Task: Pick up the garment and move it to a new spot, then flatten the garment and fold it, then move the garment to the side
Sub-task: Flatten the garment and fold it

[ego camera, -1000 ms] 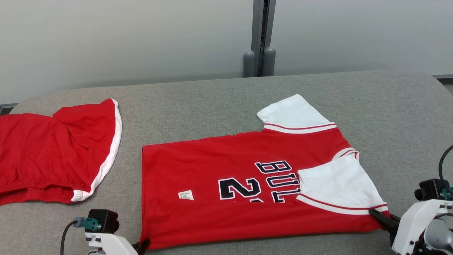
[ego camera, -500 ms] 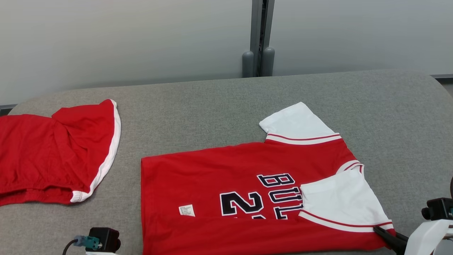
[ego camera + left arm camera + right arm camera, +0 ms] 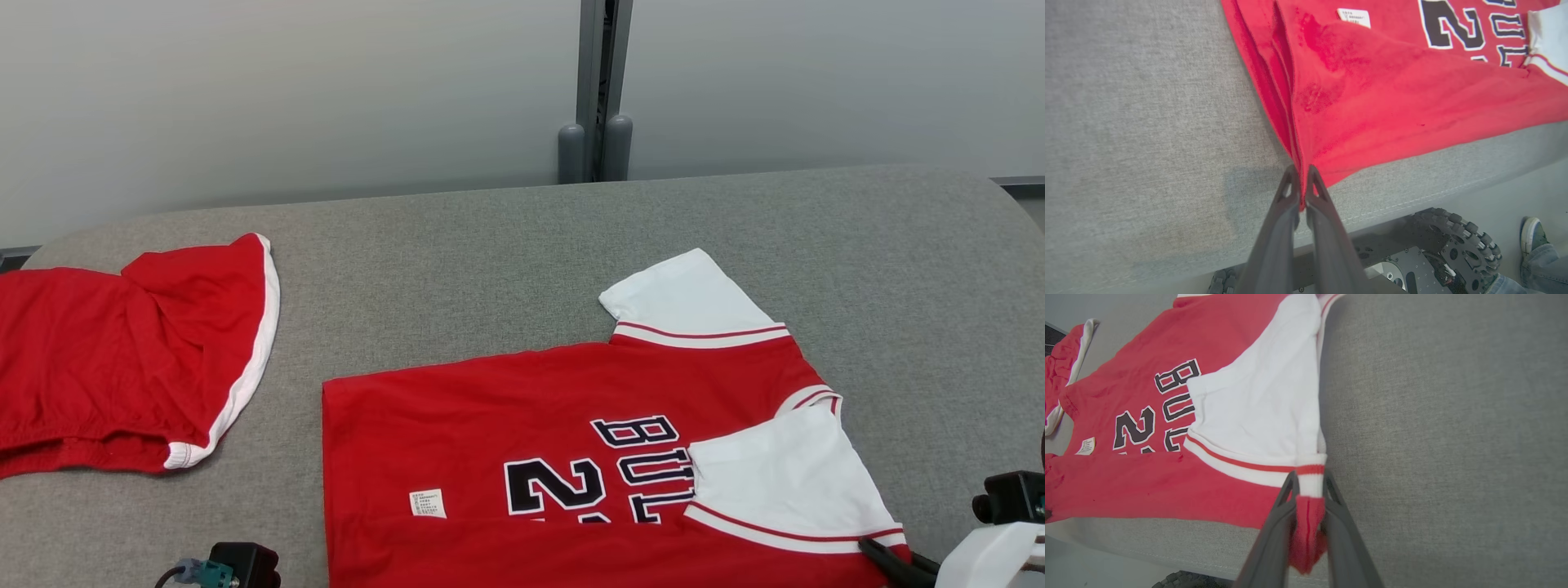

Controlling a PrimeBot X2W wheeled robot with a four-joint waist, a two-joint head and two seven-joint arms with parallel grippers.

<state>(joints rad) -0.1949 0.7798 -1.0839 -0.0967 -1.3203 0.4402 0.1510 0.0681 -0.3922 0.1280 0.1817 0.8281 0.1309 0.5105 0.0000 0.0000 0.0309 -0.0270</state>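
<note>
The garment (image 3: 571, 457) is a red jersey with white sleeves and dark lettering, lying folded lengthwise on the grey table (image 3: 490, 237), its near part cut off by the head view's bottom edge. My left gripper (image 3: 1301, 171) is shut on the bunched hem corner of the garment (image 3: 1392, 102) near the table's front edge. In the right wrist view my right gripper (image 3: 1309, 475) is shut on the red-and-white sleeve corner of the garment (image 3: 1167, 482), and a red fold hangs between its fingers. One dark finger (image 3: 890, 563) shows at the head view's lower right.
Red shorts with white trim (image 3: 122, 367) lie at the table's left end. A grey post (image 3: 600, 90) stands behind the table. Below the table's front edge (image 3: 1412, 200) are my base's wheel (image 3: 1453, 241) and a person's shoe (image 3: 1533, 234).
Both grippers have pulled the garment toward the table's near edge. They and the garment sit lower in the head view. The shorts have stayed put.
</note>
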